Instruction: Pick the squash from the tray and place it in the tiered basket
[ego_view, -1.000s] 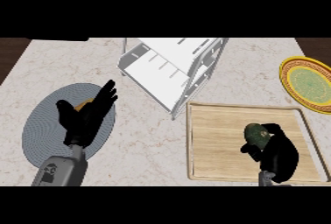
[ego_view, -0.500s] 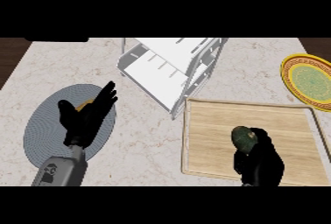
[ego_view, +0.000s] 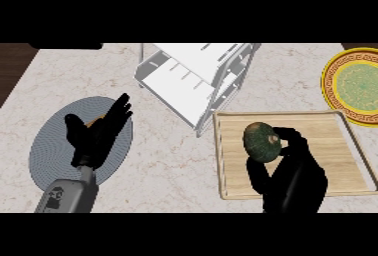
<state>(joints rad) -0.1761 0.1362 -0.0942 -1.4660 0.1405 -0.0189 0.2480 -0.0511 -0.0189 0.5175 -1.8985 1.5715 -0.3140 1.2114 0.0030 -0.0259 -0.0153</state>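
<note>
The right hand (ego_view: 291, 170) has its fingers curled round the dark green squash (ego_view: 260, 142), above the wooden tray (ego_view: 339, 150). So the grasp looks made; the carry and the placing remain. Up and left of that hand stands the white tiered basket (ego_view: 193, 80). The left hand (ego_view: 96, 132) rests open over a grey mat (ego_view: 52, 150).

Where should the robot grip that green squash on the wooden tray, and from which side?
Around its wide middle, coming from the right. The squash is a rounded oval with no handle, and the right hand already sits on that side, fingers curled round it, clear of the basket to the upper left.
</note>
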